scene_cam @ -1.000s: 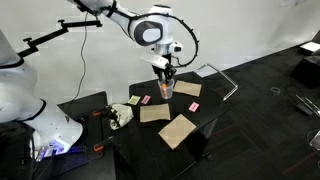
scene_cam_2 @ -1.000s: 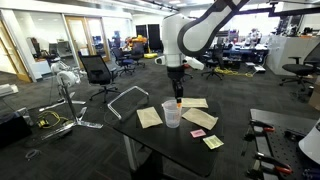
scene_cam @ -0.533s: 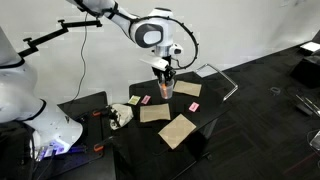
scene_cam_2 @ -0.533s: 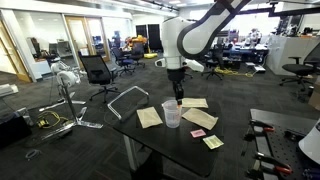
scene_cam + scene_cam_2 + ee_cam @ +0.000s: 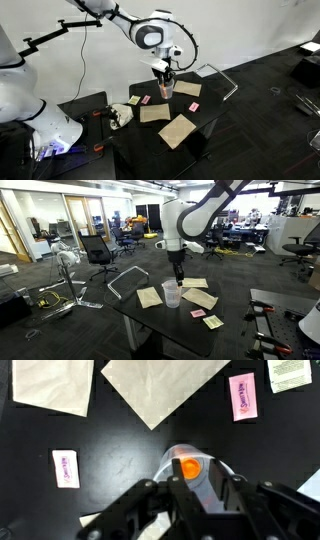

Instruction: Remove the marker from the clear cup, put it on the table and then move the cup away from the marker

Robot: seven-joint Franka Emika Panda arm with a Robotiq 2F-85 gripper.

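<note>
1. Fingers: in the wrist view I see the fingers (image 5: 150, 505) parted, one on each side of the marker's top. The gap is wider than the marker, so I judge nothing is held.
2. Marker: the marker (image 5: 187, 467) stands inside the cup (image 5: 200, 452), orange end up. The cup sits upright on the bench (image 5: 120, 440), near the cardboard squares (image 5: 160, 385) and the pink pieces (image 5: 242, 397). An exterior view shows the arm hanging directly above the cup (image 5: 172, 295).
3. Step in hand: I judge this to be the grasp on the marker, not yet made.
4. Risk, cup contact: a finger that descends onto the rim can tip or shove the light cup. Cause: poor centring over the marker.
5. Risk, lean: the marker may rest against the wall. Closing off-axis can push it aside instead of pinching it.
6. Risk, drag: a tilted lift can catch the rim and carry the cup up with the marker.
7. Risk, roll: once laid down, the round marker may roll toward the bench edge.
</note>
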